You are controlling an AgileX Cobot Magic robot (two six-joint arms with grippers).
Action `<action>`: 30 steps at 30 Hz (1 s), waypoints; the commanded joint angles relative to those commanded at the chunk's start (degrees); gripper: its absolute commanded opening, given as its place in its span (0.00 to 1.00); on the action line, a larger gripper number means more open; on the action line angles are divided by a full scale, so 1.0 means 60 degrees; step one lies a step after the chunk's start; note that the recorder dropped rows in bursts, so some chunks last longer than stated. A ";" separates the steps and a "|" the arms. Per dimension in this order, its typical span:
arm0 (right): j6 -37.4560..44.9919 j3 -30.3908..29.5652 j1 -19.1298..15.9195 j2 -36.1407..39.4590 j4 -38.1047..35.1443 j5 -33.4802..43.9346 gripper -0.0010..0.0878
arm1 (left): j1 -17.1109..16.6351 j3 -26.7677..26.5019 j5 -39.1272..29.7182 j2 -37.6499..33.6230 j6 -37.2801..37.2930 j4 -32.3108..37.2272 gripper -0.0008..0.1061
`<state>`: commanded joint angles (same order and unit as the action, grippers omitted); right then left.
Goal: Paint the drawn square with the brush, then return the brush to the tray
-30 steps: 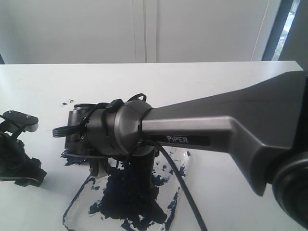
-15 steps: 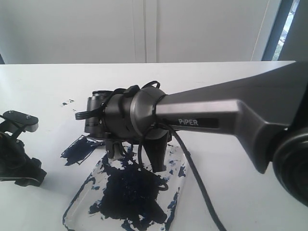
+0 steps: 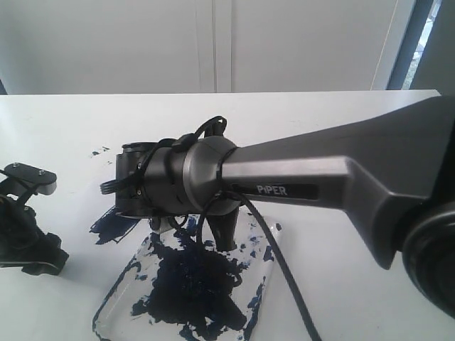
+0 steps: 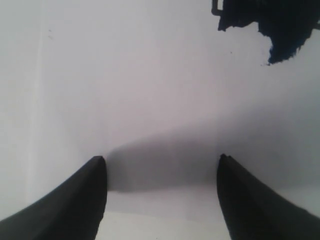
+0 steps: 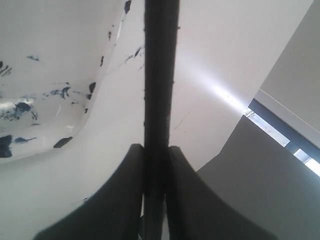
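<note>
Sprawling blue-black blotch (image 3: 192,284), clear tray (image 3: 114,290)

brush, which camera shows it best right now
The right wrist view: the brush runs as a long black stick out of the shut right gripper, beside the tray. In the exterior view the arm hides it. The left wrist view shows none of it, only the drawn square, painted dark, on paper.

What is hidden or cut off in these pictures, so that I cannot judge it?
The tip of the brush: right wrist view, it runs off the picture's edge; exterior view, the right arm covers it.
The drawn square: exterior view, the arm hides part of it; left wrist view, the edge cuts it.
The near end of the tray: exterior view, the bottom edge cuts it.
</note>
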<state>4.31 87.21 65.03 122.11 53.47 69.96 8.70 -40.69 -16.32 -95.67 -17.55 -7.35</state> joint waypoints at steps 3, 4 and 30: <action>0.0000 0.0000 0.0000 0.0244 0.0019 0.0000 0.01 | 0.0000 0.0000 0.0000 0.0000 0.0000 0.0000 0.63; -0.0019 0.0000 0.0000 0.0334 0.0019 0.0000 0.01 | 0.0000 0.0000 0.0000 0.0000 0.0000 0.0000 0.63; -0.0455 0.0017 0.0120 0.0598 0.0465 -0.0754 0.01 | 0.0000 0.0000 0.0036 0.0000 0.0000 0.0000 0.63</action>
<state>1.58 87.31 65.75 125.70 56.26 65.44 8.70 -40.69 -16.10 -95.67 -17.55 -7.35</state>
